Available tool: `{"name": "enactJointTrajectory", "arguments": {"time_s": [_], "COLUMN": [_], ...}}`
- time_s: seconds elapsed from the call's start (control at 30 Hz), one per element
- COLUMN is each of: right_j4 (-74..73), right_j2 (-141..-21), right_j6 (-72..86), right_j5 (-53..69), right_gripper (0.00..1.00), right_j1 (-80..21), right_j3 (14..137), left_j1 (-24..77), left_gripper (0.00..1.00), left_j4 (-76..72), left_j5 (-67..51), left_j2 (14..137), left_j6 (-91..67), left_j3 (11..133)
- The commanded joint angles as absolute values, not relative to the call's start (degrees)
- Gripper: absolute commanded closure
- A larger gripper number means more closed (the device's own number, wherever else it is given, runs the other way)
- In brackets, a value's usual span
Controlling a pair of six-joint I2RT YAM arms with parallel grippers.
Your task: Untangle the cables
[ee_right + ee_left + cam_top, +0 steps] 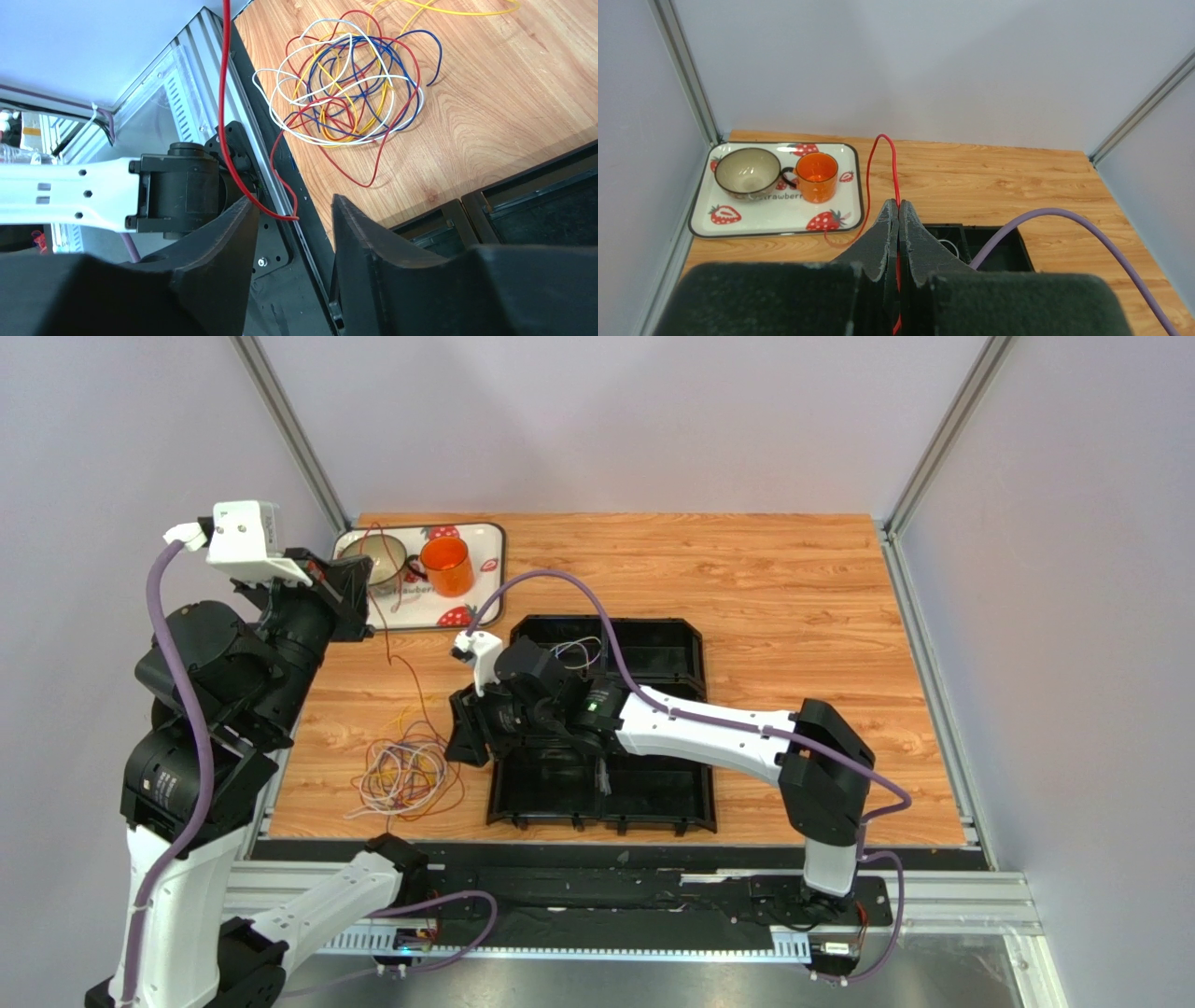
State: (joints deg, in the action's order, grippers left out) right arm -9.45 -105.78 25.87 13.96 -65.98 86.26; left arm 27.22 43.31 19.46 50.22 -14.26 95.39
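left gripper (898, 210) is pinched shut on the red cable (893, 164), held high over the far-left of the worktop (786, 588), close to the strawberry tray (703, 213) with its bowl (746, 170) and orange cup (816, 176). from the closed fingers the red strand arcs up and over, then drops toward the wood.

the rest of the cables (349, 77), white, blue, yellow and more red, sit in a loose knot on the near-left of the worktop, just beside the black tray (673, 823).

right gripper (291, 210) hovers well above the worktop at that tray's left edge, near the heap. its jaws stand apart with nothing clamped. a bend of red strand hangs right in the gap between them, and whether it touches a finger i cannot tell.

so the step looks like drawing the red cable out of the knot, one end up and the other end buried in loops.

next move, as i read it: the right gripper closes on that red bend, or pins the heap, so the left can pull without dragging the whole bundle along. it needs a careful squeeze on a hair-fine strand, and a slow pull, since the red weaves through several loops and could cinch them tighter.
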Motion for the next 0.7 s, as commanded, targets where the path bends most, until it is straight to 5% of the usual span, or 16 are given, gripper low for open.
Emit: {"name": "enactJointTrajectory", "arguments": {"time_s": [0.0,0.07,0.2,0.47,0.57,0.6,0.67], "right_j4": [-7.55,-7.73,-8.26,-23.96,-29.33,-29.96,-30.76], "right_j2": [-107.92,-108.19,-108.37,-103.11,-100.73,-100.29,-98.62], "right_j6": [26.28,25.93,26.02,18.22,12.86,11.88,8.72], "right_j5": [14.76,14.59,15.2,8.27,4.41,2.05,0.01], "right_gripper": [0.55,0.62,1.0,1.0,1.0,1.0,1.0], "right_j1": [-66.44,-66.62,-66.53,-66.01,-65.83,-65.83,-65.83], "right_j3": [90.26,90.53,91.49,106.76,116.24,118.19,121.88], "left_j1": [26.98,26.98,26.98,26.98,26.98,26.98,26.98], "left_gripper": [1.0,1.0,1.0,1.0,0.82,0.62,0.44], "left_j4": [41.13,40.78,40.6,48.07,51.67,54.03,56.41], "left_j5": [20.39,20.39,21.09,29.95,31.2,30.68,28.06], "left_j2": [49.92,49.75,49.75,48.96,47.64,47.72,48.42], "left_j6": [-12.22,-12.22,-11.87,-13.35,-15.99,-18.52,-21.69], "left_j3": [95.01,94.83,94.66,92.39,84.31,80.11,76.57]}}
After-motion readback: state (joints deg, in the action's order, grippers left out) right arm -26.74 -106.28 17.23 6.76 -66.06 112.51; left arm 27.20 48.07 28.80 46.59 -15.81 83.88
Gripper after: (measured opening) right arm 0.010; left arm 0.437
